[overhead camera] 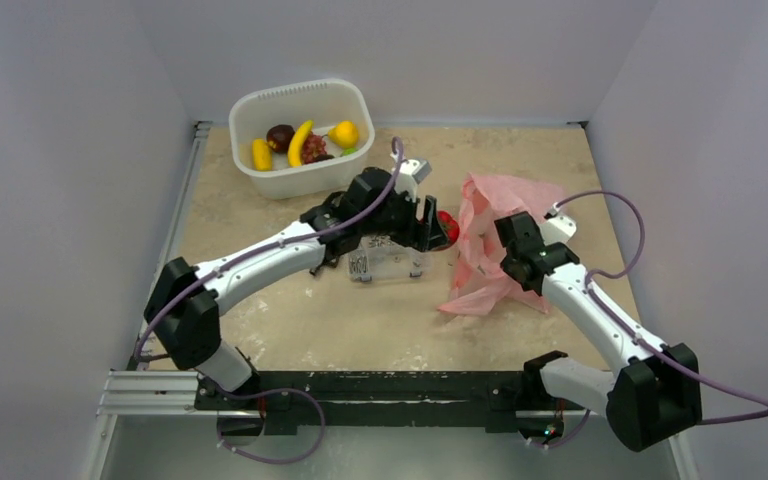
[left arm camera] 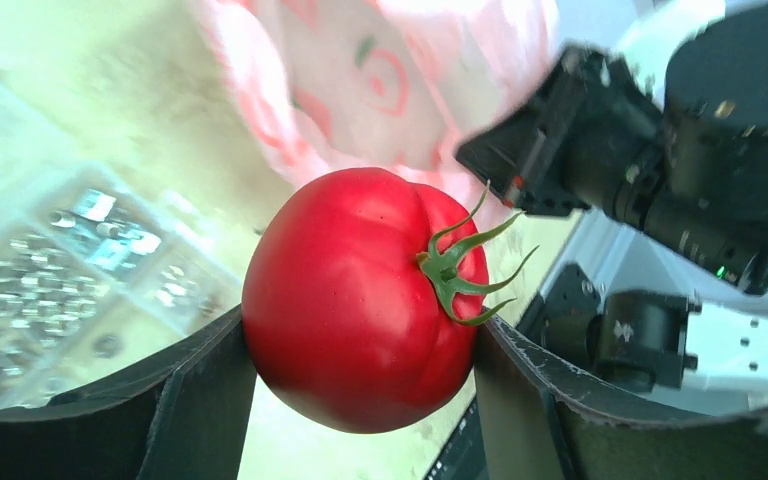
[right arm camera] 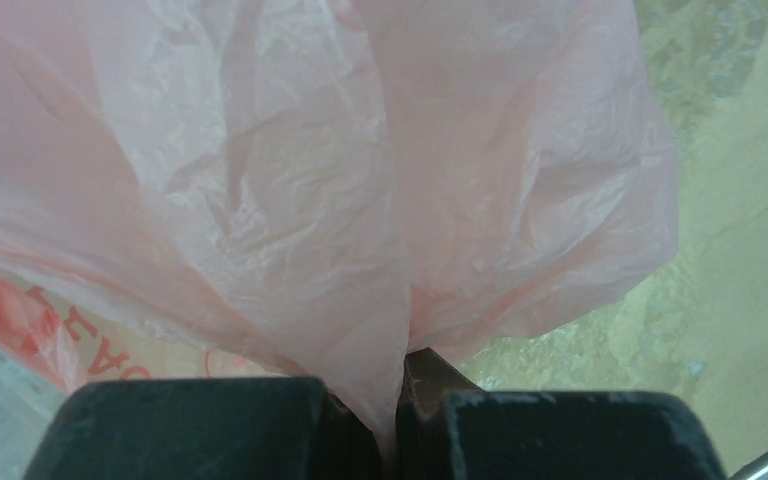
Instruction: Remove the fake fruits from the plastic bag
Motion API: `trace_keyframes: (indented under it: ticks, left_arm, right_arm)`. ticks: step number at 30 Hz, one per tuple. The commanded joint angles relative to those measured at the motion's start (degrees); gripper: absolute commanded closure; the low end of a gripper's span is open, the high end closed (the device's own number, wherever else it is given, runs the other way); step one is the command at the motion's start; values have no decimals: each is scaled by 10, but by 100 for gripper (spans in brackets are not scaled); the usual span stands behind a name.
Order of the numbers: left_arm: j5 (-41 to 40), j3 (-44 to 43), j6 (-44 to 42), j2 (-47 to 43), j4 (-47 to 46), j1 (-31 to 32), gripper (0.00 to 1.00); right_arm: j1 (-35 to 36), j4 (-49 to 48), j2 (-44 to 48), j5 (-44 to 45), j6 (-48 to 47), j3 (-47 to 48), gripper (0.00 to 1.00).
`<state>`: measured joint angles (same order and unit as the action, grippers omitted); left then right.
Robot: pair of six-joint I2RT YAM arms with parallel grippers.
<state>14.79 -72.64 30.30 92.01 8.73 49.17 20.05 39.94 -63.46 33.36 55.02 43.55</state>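
A glossy red fake tomato [left arm camera: 360, 300] with a green stalk sits between the fingers of my left gripper [left arm camera: 362, 335], which is shut on it. From above, the tomato [overhead camera: 447, 228] and the left gripper [overhead camera: 438, 226] hang just left of the pink plastic bag [overhead camera: 490, 205]. In the right wrist view, my right gripper [right arm camera: 400, 395] is shut on a pinched fold of the bag [right arm camera: 290, 180], holding it up off the table. The right gripper [overhead camera: 508, 232] is at the bag's middle. Whatever is inside the bag is hidden.
A white tub [overhead camera: 305, 90] at the back left holds a banana [overhead camera: 300, 142] and several other toy fruits. A clear screw box [overhead camera: 390, 262] lies under the left wrist. Grey walls enclose the table on three sides.
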Motion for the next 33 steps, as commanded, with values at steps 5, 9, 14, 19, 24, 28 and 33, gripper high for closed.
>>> trace_keyframes:
  ticks: [5, 9, 14, 19, 24, 28, 33]
  left_arm:
    - [-35, -27, -36, -59, 45, -164, 100]
    - [-86, -55, -42, -50, 26, -241, 100]
    - [-91, -128, -27, 7, -4, -312, 100]
    - [-57, -199, 6, 93, -28, -370, 100]
    - [-31, -273, 10, 174, -30, -415, 100]
    - [-43, -318, -5, 230, -27, -441, 100]
    - [-28, -376, 9, 302, -13, -459, 99]
  right_arm:
    - [-60, 72, -4, 61, 35, 50, 100]
    - [-99, 90, -20, 51, 27, 62, 100]
    - [-148, 98, -22, 30, 15, 54, 100]
    - [-167, 102, -15, 53, 4, 47, 87]
    - [-169, 93, -1, 44, -34, 60, 78]
    - [-168, 55, 20, -25, -141, 87, 59]
    - [-169, 11, 64, -116, -217, 101, 34]
